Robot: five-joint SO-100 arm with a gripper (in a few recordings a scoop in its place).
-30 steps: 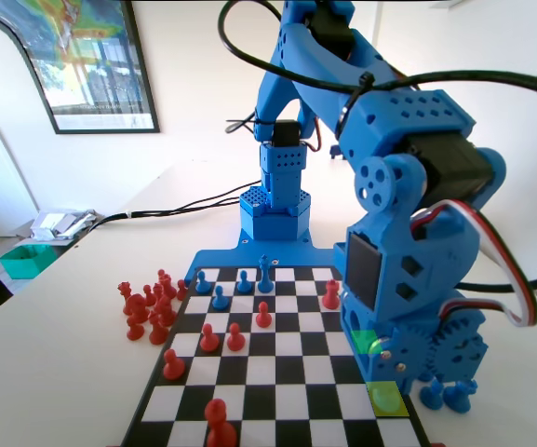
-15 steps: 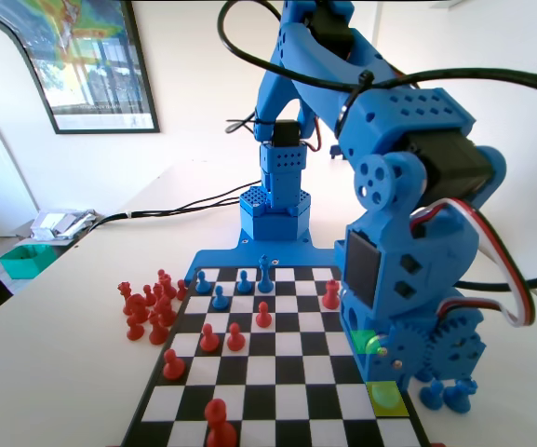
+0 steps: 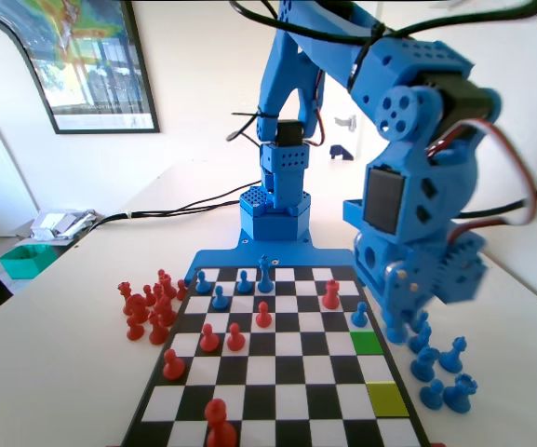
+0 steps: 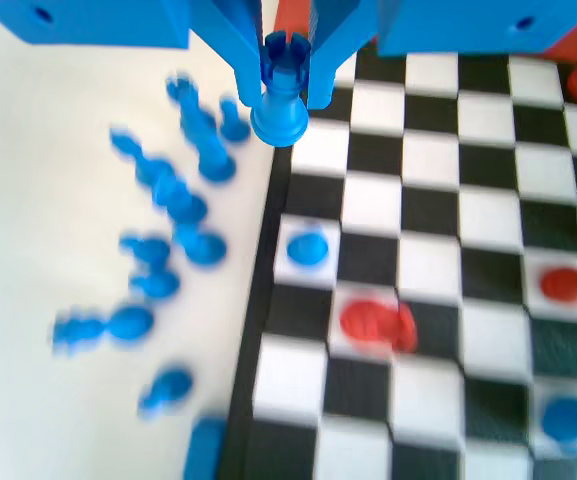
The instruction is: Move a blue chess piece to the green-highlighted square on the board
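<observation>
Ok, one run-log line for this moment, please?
tool: shut on small blue plastic notched-top piece | place: above checkered board at its dark rim | bright green square: empty | spare blue pieces: off board

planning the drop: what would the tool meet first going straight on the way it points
Likely the board near its dark rim, with the notched blue piece held in the tool touching first; depth is unclear.
</observation>
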